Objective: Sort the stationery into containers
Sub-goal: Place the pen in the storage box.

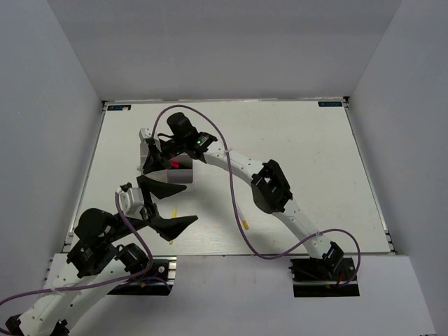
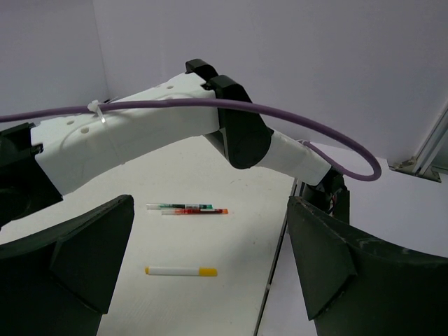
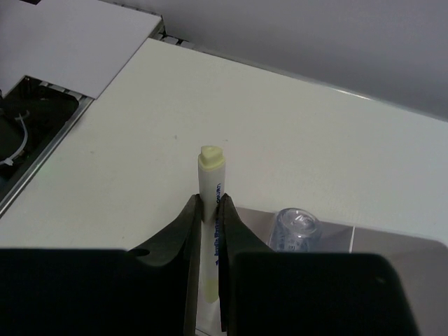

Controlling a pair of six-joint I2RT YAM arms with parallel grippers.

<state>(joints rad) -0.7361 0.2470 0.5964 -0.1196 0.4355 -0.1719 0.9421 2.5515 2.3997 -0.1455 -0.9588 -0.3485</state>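
White table [image 1: 301, 175], plain white walls [image 1: 210, 49] on three sides. Left gripper [image 1: 166, 206] hangs near the front-left, jaws spread wide, nothing between them. Three thin pens on the table beyond it: one white-yellow pen [image 2: 180, 271] lying alone, one green pen [image 2: 180, 206] and one red pen [image 2: 194, 211] touching side by side. Right gripper [image 3: 208, 203] pinches one white marker [image 3: 208, 175], blue print, pale tip outward, just above the containers [image 3: 399, 245]: adjoining open greyish compartments. One clear cap [image 3: 294, 227] at their edge.

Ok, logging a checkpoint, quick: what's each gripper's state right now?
Left gripper: open, holding nothing.
Right gripper: closed on the marker.
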